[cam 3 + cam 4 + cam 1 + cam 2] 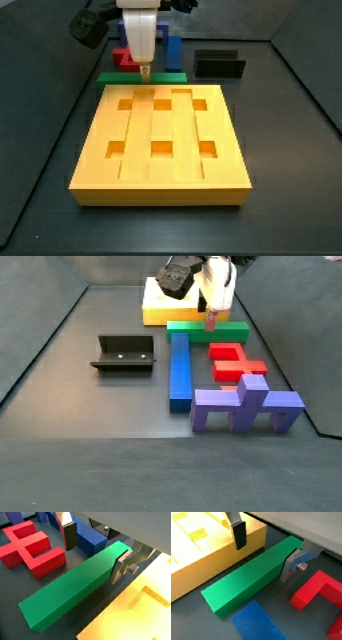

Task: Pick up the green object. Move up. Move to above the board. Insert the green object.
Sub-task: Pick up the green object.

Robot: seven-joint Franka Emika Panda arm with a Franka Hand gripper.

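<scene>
The green object [73, 584] is a long green bar lying flat on the dark floor, right beside the yellow-orange board [143, 604]. It also shows in the other wrist view [248, 579] and in both side views [112, 76] [210, 331]. The board [160, 140] has grooves and square holes. My gripper [93, 552] is open and empty, with one finger on each side of the bar near its middle. One finger [290, 564] hangs close to the bar's side, and the other [238, 534] stands well apart. In the side views the gripper [143, 70] [211, 318] is low over the bar.
A red block [30, 549] [230, 356] and a blue piece [90, 539] lie close to the bar on the side away from the board. A purple piece [247, 406] and the black fixture [123, 353] [218, 63] stand farther off.
</scene>
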